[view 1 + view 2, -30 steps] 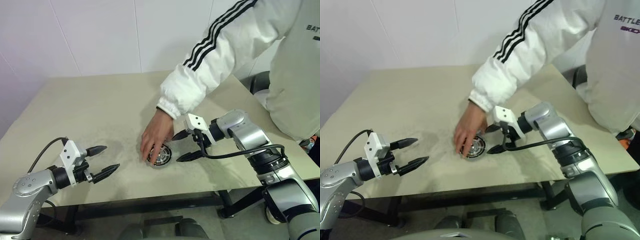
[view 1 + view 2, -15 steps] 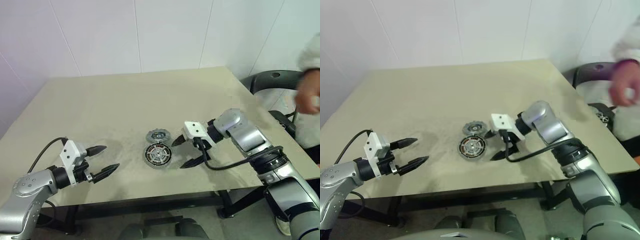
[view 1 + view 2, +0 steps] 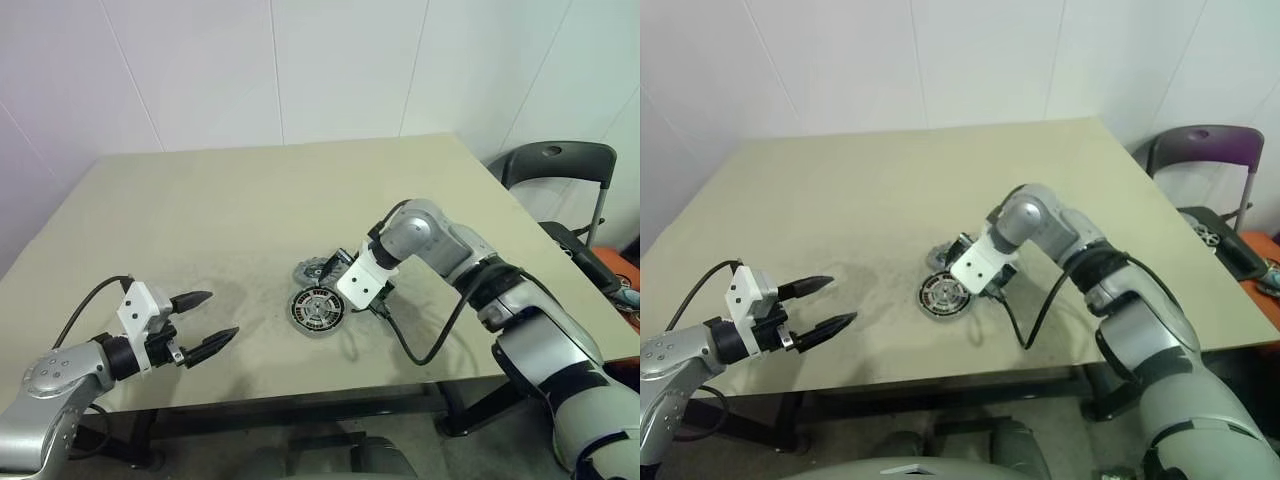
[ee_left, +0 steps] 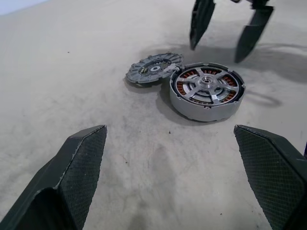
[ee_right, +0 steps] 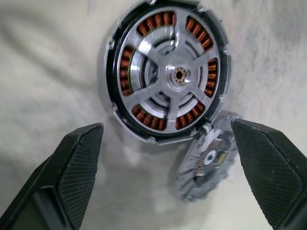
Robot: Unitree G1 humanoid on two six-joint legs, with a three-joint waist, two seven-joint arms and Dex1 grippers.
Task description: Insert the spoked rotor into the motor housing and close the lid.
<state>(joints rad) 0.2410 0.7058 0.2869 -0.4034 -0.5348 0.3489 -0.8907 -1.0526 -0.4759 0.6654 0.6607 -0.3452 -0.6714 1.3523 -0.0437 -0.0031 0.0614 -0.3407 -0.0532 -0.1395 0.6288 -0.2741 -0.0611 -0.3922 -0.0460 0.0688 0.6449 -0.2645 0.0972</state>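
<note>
Bright even light, soft shadows, rt wrist blurry

No readable text, label or number — none on any visible surface.

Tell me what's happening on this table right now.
A two-armed robot is assembling a small motor. The spoked rotor already sits inside the motor housing, and the lid lies on the table beside it, leaning against the housing's edge, not yet fitted. The right gripper hangs open just above the two parts, holding nothing. The left gripper waits open and empty, off to the side near the table's front edge.
</note>
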